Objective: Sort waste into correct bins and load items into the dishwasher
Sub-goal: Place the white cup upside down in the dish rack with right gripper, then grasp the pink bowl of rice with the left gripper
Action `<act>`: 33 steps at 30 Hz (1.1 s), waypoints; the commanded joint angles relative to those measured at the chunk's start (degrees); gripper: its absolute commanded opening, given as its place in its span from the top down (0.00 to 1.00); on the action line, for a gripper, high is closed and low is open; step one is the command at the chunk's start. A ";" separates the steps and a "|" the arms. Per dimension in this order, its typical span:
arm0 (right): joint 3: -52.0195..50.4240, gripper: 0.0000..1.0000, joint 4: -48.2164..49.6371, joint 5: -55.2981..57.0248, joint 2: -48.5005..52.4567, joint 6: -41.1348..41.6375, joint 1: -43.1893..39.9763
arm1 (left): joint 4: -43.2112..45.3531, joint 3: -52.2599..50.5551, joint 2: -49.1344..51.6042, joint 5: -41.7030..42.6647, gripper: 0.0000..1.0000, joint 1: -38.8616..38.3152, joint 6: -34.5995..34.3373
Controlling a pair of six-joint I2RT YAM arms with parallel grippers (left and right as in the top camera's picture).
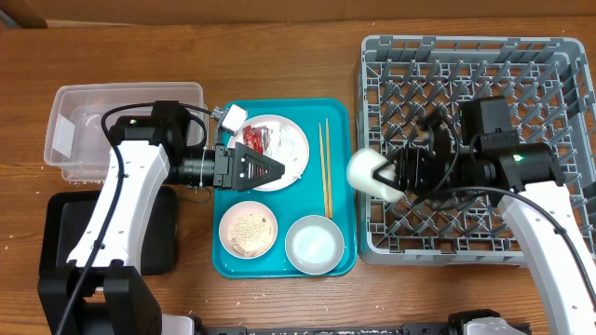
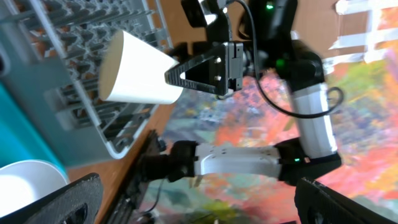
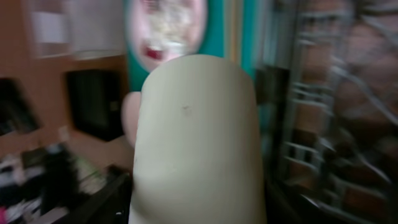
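- right gripper (image 1: 399, 174) pinches the cup (image 1: 370, 173), held on its side at the rack's (image 1: 466, 48) left edge — just beside the tray (image 1: 340, 116).
- left gripper (image 1: 272, 169) fingers spread above the plate (image 1: 296, 140), holding nothing.
- we advise: carry the cup well inside the rack, turn its mouth down, seat it between pegs — then release.

The overhead view looks straight down on the whole table (image 1: 279, 23), from the clear tub (image 1: 126, 90) by its left edge to the grey rack (image 1: 466, 56) by its right. The left wrist view, low and tilted, faces rightward toward that rack. The right wrist view is blurred and faces leftward from very close behind the white cup (image 3: 196, 143), which all three views share.
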 commanded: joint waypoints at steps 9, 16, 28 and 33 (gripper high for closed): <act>2.25 0.48 -4.85 24.52 -0.48 7.26 2.97 | 0.00 0.81 -0.68 -8.09 0.00 0.28 -0.44; 2.25 0.17 -3.15 29.51 4.92 11.74 9.42 | -0.70 0.81 -0.68 -9.07 0.00 0.24 -0.46; 18.05 0.01 2.56 29.42 -2.64 10.95 8.85 | 3.30 1.05 -4.50 -29.07 0.18 -0.74 -18.18; 18.14 0.00 3.96 26.71 -4.66 11.34 8.85 | 9.68 1.09 -12.68 -60.92 0.25 -8.50 -46.34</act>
